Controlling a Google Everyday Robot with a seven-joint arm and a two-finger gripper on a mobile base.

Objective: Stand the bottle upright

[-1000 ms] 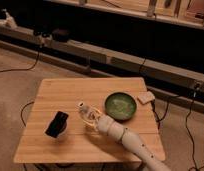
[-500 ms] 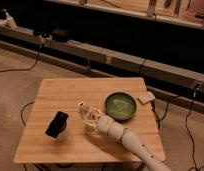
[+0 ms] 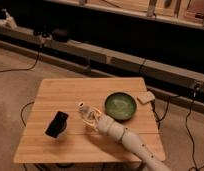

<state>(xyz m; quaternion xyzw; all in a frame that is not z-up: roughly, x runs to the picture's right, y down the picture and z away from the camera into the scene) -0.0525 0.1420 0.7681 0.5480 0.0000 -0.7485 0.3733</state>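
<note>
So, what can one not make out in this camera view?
- Small pale plastic bottle with round white top, camera view: the shut gripper at the wooden table's middle covers its body; upright or tilted, held or not, unclear.
- Flat black object left of it: too dark to identify.
- Small tan item beside the round green bowl: too small.
- White arm: cut off by the bottom edge.
</note>
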